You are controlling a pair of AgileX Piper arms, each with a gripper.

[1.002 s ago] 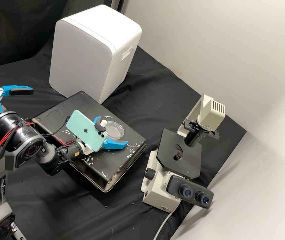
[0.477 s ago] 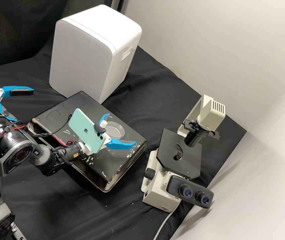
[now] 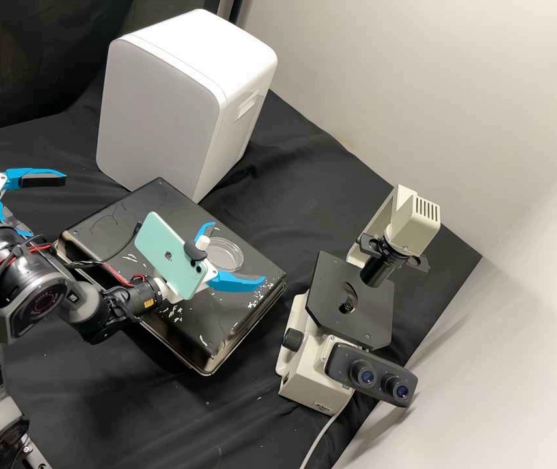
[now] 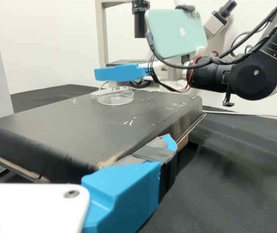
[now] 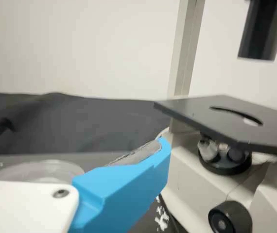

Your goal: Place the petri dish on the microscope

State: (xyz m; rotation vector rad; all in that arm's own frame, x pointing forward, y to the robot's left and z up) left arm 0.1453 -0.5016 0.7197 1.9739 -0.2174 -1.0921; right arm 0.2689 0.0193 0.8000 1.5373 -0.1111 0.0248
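Spreading across the scene is the black-draped table [image 3: 291,176], and the big white box [image 3: 187,98] is sitting at its far side. Next in size, the microscope [image 3: 350,326] is standing at the near right, its flat black stage [image 3: 330,293] lying bare under the black lens tube [image 3: 377,268]. Beside it, the scuffed black slab [image 3: 219,319] is carrying the prize: the clear petri dish [image 3: 226,256] is resting flat on the slab's top, towards the side facing the microscope.

The right arm is hanging over the slab with a mint-green phone [image 3: 171,255] riding on its wrist. The right pincer [image 3: 235,254] is gaping wide, one blue finger on either side of the dish, gripping nothing yet. Whether a finger is brushing the rim is too close to call. Off at the left edge, the left pincer [image 3: 47,204] is hovering wide open too, holding nothing, well apart from the dish.

Now the danger, as it is looking from here. The dish is shallow and slick. Fingers closing too high could be skating over the rim and flicking it off the slab. An off-centre squeeze could be tipping it. On the carry across, that lens tube is leaving only a narrow gap over the stage, so a high approach could be knocking the dish loose.
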